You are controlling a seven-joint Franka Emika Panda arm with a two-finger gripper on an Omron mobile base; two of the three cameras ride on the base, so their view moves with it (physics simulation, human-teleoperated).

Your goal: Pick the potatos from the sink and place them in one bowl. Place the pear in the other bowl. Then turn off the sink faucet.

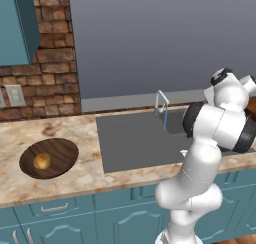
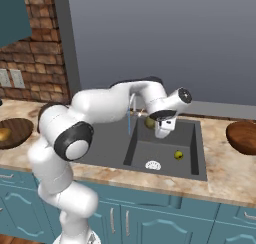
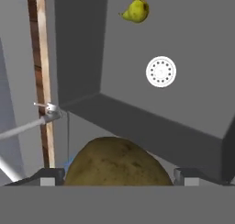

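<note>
over the sink (image 2: 200, 138), my hand (image 2: 161, 129) has its fingers closed around the olive potato (image 3: 117, 162); i'd carry it clear of the faucet (image 2: 131, 110) to a bowl.

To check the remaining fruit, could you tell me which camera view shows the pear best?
The hand view: the pear lies unobstructed in the sink well, stem visible. The right base view shows it small, near the drain.

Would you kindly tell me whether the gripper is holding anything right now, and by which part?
The gripper is holding the olive-green potato, one finger at each side.
</note>
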